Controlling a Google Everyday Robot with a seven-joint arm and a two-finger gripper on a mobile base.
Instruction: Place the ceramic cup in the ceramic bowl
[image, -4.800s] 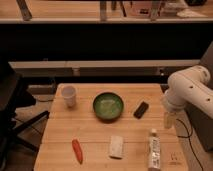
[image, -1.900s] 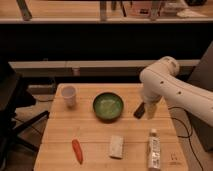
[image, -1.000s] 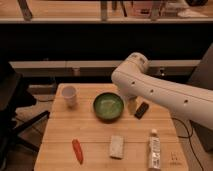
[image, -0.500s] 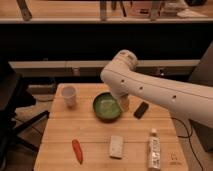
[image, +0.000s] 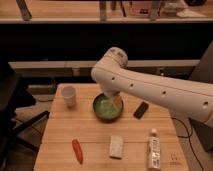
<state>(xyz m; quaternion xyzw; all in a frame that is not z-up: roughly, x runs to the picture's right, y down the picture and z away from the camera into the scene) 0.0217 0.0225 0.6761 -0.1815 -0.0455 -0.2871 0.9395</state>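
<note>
The ceramic cup (image: 68, 95), small, white and handleless, stands upright near the back left corner of the wooden table (image: 95, 134). The green ceramic bowl (image: 96, 111) sits at the table's middle, to the right of the cup, with nothing in it. My white arm reaches in from the right, and its gripper (image: 116, 100) hangs over the right part of the bowl, partly hiding that rim. The gripper is open and holds nothing. It is well to the right of the cup.
A black flat object (image: 141, 109) lies right of the bowl. Toward the front lie an orange carrot-like piece (image: 77, 150), a white block (image: 116, 146) and a white tube-shaped bottle (image: 154, 148). A black chair (image: 12, 112) stands left of the table; dark shelving runs behind.
My arm has swung leftward across the table, carrying the gripper from beside the black object to over the bowl. The cup and the other objects have not moved.
</note>
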